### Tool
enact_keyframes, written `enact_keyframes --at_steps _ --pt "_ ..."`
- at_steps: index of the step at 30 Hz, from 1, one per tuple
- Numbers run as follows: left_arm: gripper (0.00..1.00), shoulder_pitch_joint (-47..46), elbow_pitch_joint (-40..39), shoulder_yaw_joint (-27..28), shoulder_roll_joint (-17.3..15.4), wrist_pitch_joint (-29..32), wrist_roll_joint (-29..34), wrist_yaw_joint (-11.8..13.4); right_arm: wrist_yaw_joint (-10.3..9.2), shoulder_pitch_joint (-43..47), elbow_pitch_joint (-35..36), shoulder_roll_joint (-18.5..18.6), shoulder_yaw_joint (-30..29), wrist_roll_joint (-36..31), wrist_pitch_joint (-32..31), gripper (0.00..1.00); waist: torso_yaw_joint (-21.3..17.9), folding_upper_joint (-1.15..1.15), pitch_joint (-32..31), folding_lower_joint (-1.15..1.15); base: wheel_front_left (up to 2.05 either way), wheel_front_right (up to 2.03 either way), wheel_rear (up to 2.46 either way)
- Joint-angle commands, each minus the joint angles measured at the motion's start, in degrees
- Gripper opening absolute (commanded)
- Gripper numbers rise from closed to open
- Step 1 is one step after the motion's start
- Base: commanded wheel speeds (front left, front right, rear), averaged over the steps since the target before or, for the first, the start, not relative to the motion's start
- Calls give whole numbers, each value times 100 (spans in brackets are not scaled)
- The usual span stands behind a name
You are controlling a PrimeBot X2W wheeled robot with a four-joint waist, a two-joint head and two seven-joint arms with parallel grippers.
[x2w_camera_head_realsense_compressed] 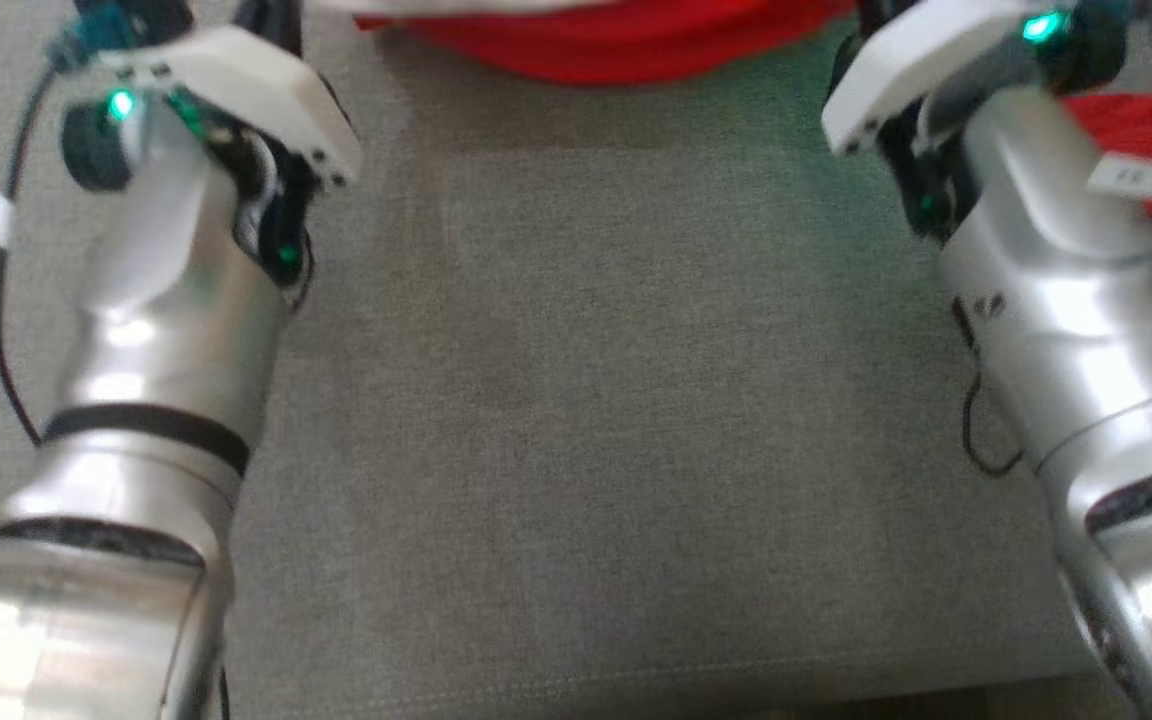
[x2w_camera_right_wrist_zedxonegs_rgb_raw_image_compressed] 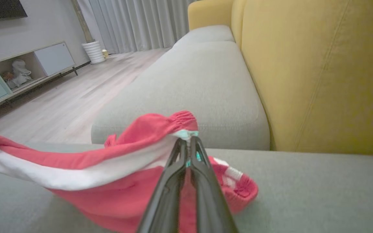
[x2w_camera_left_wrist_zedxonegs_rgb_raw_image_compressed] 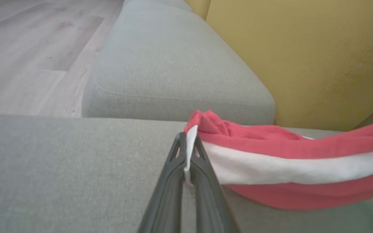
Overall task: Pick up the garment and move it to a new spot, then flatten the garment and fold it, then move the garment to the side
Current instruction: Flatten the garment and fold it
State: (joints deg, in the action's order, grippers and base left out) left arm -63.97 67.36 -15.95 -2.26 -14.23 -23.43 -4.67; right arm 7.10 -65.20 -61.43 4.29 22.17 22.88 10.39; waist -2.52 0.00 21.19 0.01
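Pinching opposite ends of the red-and-white garment, left gripper and right gripper, both clamped tight.

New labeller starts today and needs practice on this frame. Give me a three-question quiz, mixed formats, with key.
1. True or false: the left gripper is shut on the white band of the red-and-white garment.
2. Pick one. The garment is: A) spread flat; B) strung between the left gripper and the right gripper, both pinching it; C) folded in a neat stack.
3. Fill in: behind the grey seat cushion rises a ___ backrest.

Key: 1 true; 2 B; 3 yellow.
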Motion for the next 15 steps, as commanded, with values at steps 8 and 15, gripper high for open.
enact_keyframes --at_steps 8,15 --pt "0 1416 -1280 389 -109 -75 13 -80 39 1301 230 -140 363 507 432 0 110 0 -145 -1 0 0 0" --pt "0 3350 -2689 711 -151 -76 259 -143 39 3101 1514 64 -133 427 459 0 141 0 -614 -1 0 0 0"
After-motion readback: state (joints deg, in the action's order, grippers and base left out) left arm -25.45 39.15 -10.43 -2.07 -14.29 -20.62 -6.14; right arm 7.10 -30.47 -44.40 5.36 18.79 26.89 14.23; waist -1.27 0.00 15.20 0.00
